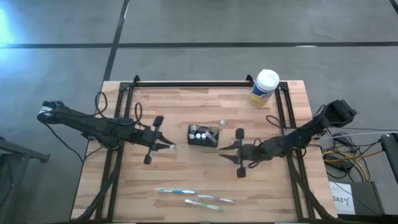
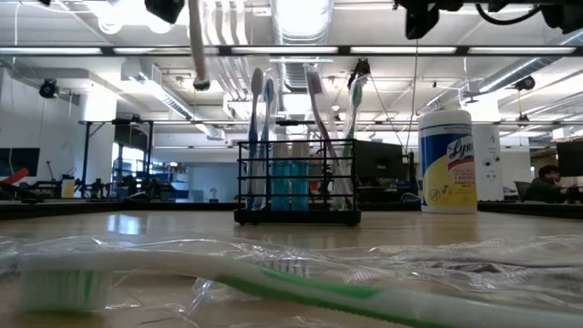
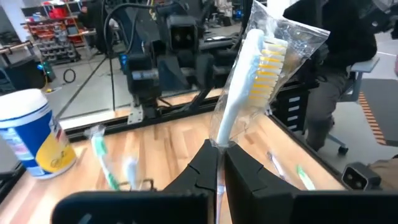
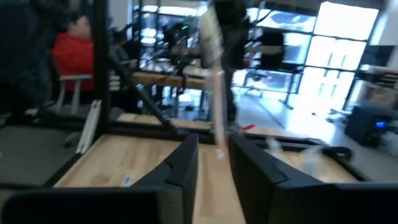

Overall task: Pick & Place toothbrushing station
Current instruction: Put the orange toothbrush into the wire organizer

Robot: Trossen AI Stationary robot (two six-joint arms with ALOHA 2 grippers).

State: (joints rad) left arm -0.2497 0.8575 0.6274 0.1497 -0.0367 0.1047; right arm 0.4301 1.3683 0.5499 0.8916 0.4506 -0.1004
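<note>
- The black mesh holder (image 1: pixel 203 135) is sitting near the middle of the bench (image 1: pixel 186 174), with several toothbrushes already standing upright in it, as the low view is showing.
- The left pincer (image 3: pixel 217 163) is hovering just beside the holder on its left, its fingers clamping the neck of a wrapped white toothbrush with yellow bristles (image 3: pixel 249 74), which is pointing up and away from the wrist.
- The right pincer (image 4: pixel 214 155) is hanging on the holder's other side; its fingers are empty.
- Three more brushes, a blue one (image 1: pixel 175 191), a green one and a white-and-purplish one, are lying near the front edge of the bench, well apart from the holder.
- The yellow canister (image 1: pixel 263 89) is standing at the far right corner, not taking part.
- The step in hand appears to be carrying a brush to the holder; next, the left pincer would likely be needing to line the handle up over a free slot and lower it in.
</note>
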